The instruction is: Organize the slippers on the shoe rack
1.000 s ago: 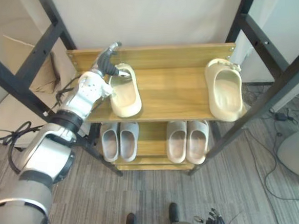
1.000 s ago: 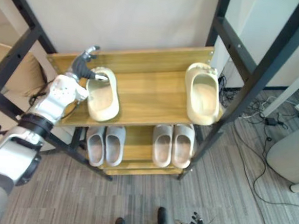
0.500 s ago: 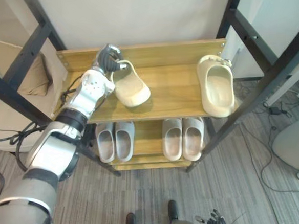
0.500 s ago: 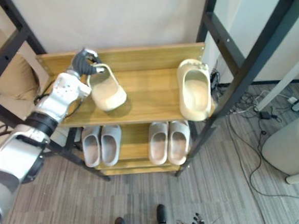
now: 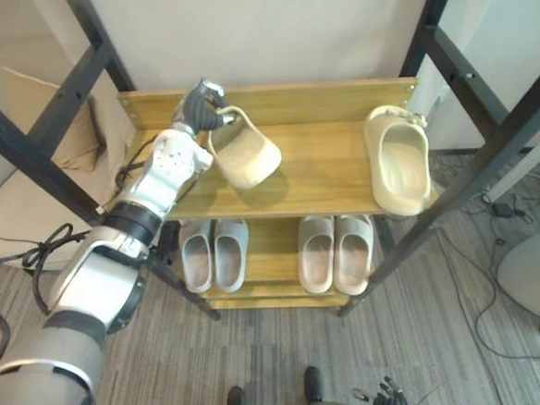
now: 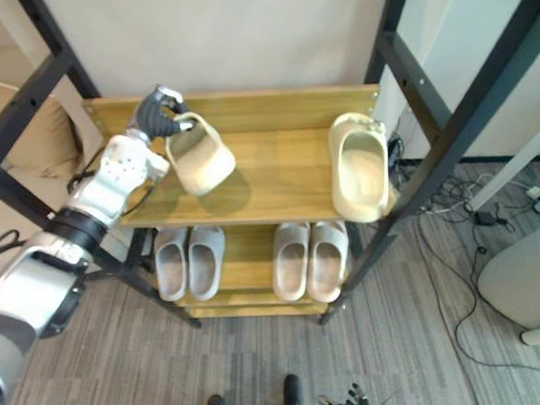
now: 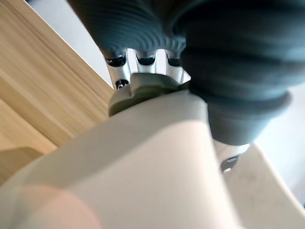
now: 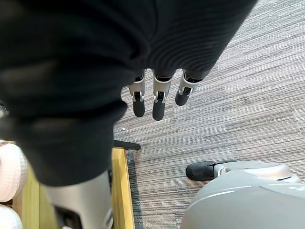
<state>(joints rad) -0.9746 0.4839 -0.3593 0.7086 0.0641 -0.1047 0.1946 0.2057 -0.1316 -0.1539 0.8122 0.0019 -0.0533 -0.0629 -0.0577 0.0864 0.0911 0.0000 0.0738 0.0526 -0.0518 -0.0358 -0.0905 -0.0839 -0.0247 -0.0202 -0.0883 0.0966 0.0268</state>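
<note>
Bright, even light from above; the held slipper (image 5: 244,154) casts a soft shadow on the shelf (image 5: 328,165).

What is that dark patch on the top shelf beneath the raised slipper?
Left eye view: it is the shadow of the cream slipper, which the left hand holds tilted above the top shelf, probably blocking overhead light. Left wrist view: the same slipper darkens the shelf beside it.

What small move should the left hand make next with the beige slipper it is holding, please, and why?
Probably carry the beige slipper rightward over the top shelf toward the matching slipper. The left hand grips its rim and holds it tilted above the shelf's left end, while the matching slipper lies flat at the right end, bare wood between them.
</note>
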